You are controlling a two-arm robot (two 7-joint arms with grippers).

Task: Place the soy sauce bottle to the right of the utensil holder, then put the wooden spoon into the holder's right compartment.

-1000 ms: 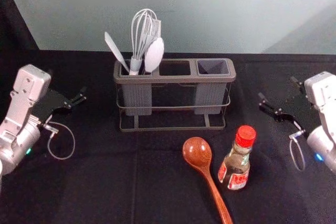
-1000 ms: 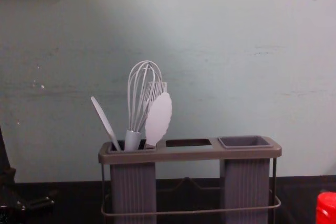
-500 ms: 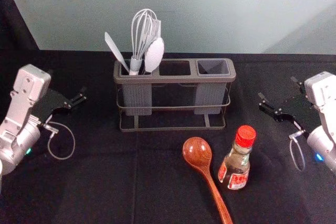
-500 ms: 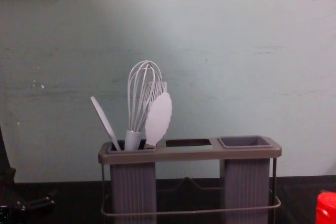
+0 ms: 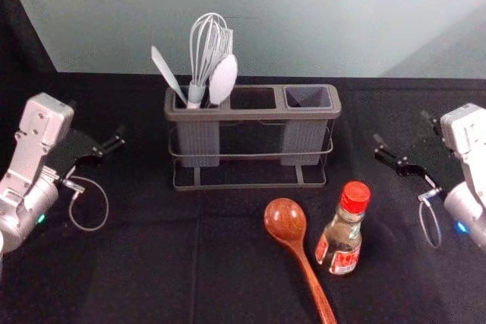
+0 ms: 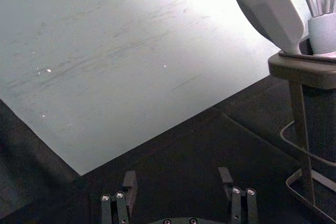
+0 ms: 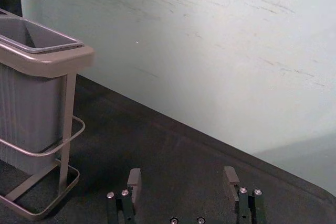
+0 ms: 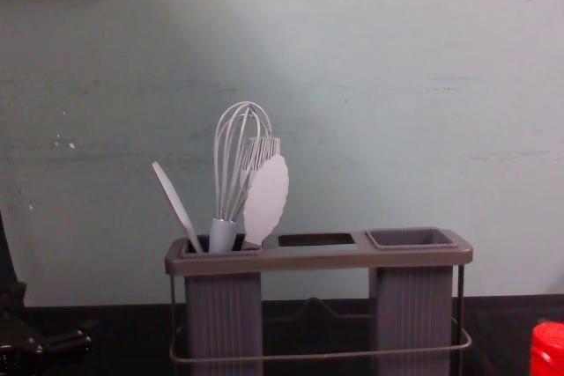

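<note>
Plainly, left tool (image 5: 97,120) and right tool (image 5: 401,127) hang jaws apart — black cloth (image 5: 137,263) below, pale wall (image 5: 319,20) behind.

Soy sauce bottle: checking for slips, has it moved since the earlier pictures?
No: in the head view, the bottle keeps its place in front of the utensil holder's right end.

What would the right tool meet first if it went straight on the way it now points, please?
Probably the wall, passing right of the holder; how closely the right tool would clear it is unclear.
</note>
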